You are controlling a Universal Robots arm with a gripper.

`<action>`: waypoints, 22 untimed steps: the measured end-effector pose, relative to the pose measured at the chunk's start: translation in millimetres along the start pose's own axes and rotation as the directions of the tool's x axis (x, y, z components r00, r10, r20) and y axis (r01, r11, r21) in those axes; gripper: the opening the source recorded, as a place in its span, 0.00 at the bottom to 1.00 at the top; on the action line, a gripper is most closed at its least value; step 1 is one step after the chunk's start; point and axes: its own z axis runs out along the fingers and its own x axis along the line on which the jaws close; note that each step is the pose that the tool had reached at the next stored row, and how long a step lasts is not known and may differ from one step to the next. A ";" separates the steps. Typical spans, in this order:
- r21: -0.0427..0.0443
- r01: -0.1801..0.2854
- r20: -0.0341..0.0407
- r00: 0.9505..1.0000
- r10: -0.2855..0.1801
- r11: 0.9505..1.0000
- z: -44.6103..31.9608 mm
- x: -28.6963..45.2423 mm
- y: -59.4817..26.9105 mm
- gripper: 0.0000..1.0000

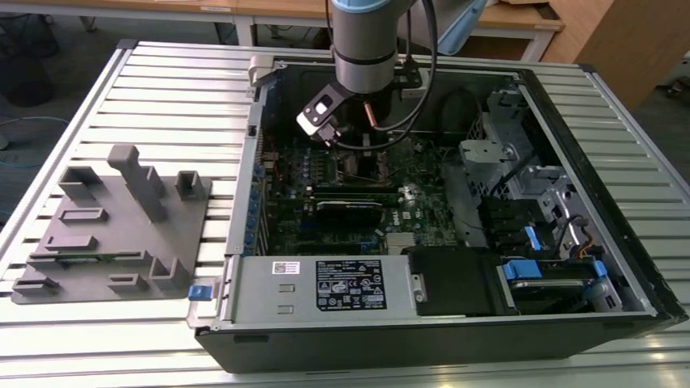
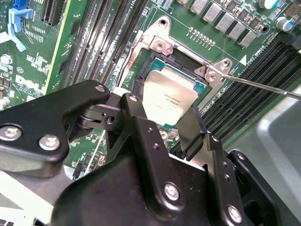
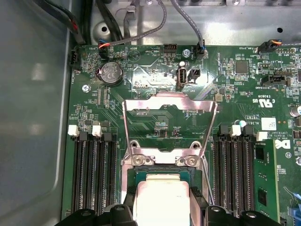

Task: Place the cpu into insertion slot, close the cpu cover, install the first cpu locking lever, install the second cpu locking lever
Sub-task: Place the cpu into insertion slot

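A counter (image 1: 173, 89) of pale metal slats carries an open black computer case (image 1: 431, 349), lying on its side over the middle and the exterior view's right, and a grey plastic holder (image 1: 108, 234) with upright posts just beside it on the exterior view's left.

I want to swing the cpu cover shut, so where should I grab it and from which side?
Likely the free crossbar of the cpu cover, opposite its hinge beside the cpu. It is swung open, and its big window leaves only thin bars, so pinch that bar's faces, coming from above.
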 end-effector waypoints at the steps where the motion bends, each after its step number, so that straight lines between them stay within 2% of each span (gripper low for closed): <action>1: 0.000 -0.001 0.000 1.000 0.001 1.000 0.2 0.0 0.0 0.53; 22: 0.000 -0.001 0.000 1.000 0.001 1.000 2.8 -0.1 -0.3 0.53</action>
